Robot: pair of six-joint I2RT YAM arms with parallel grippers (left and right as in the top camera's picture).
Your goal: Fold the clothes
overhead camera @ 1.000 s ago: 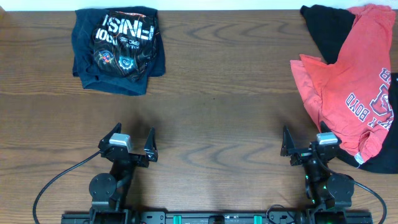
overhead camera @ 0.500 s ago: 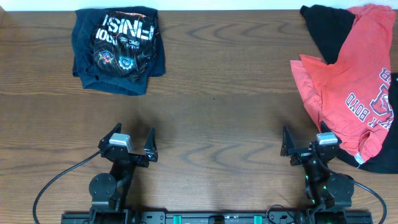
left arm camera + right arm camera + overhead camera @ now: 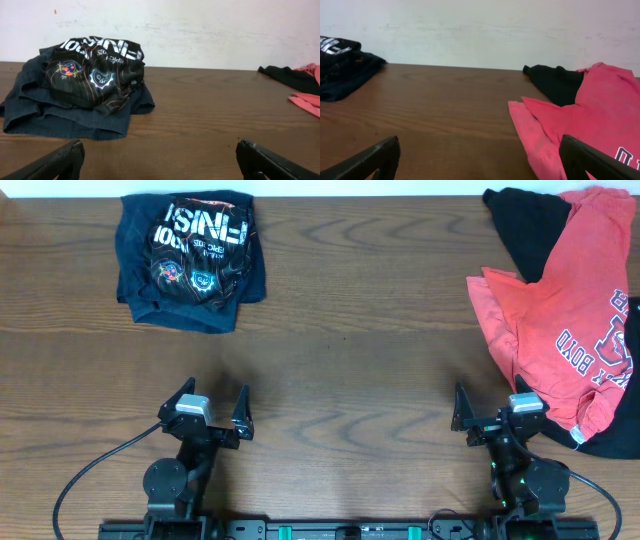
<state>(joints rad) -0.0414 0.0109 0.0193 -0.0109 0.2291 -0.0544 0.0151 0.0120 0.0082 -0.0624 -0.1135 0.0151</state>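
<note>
A coral-red T-shirt (image 3: 560, 320) with white lettering lies crumpled at the table's right edge, over a black garment (image 3: 525, 225). It also shows in the right wrist view (image 3: 570, 125). A small white tag (image 3: 578, 436) shows at its near hem. My right gripper (image 3: 497, 412) is open and empty, just left of the shirt's near corner. My left gripper (image 3: 212, 408) is open and empty at the front left, far from the red shirt. A folded dark navy shirt (image 3: 190, 260) with a printed black front lies at the back left, also in the left wrist view (image 3: 85, 85).
Bare brown wooden table (image 3: 350, 360) lies between the two clothing piles. A white wall (image 3: 200, 30) rises behind the far table edge. Black cables (image 3: 90, 475) run from the arm bases at the front edge.
</note>
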